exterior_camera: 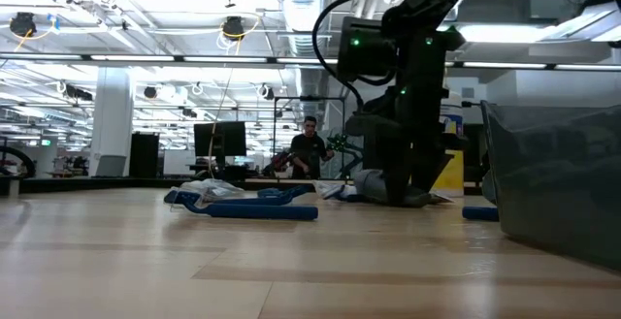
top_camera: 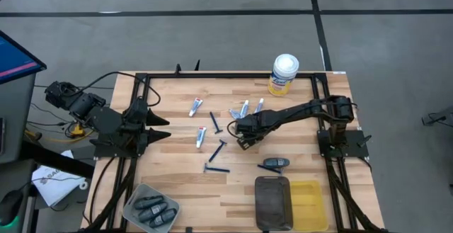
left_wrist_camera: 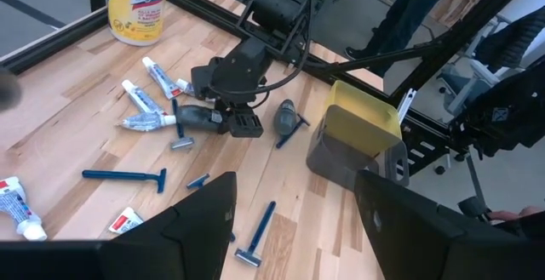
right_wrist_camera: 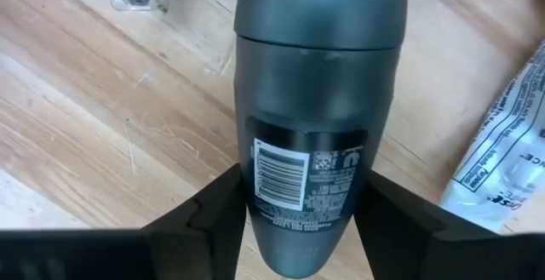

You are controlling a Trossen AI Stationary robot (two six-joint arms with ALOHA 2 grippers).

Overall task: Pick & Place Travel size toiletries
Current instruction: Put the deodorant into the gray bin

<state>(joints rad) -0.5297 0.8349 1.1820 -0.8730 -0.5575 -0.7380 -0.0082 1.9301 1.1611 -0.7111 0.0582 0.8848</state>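
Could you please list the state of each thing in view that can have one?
Right claw: down at the table's middle, fingers either side of a dark grey deodorant stick lying flat.
Left claw: open, empty, waiting at the table's left edge.
Yellow canister: upright, lid on.
Grey tray: holds dark grey pieces.
Yellow bin: contents unclear.

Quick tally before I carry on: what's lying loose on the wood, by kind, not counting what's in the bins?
White tubes: 5
Dark blue razors: 4 that show clearly from above
Dark grey sticks: 2, one of them at the right claw
Yellow canister: 1
Total: 12
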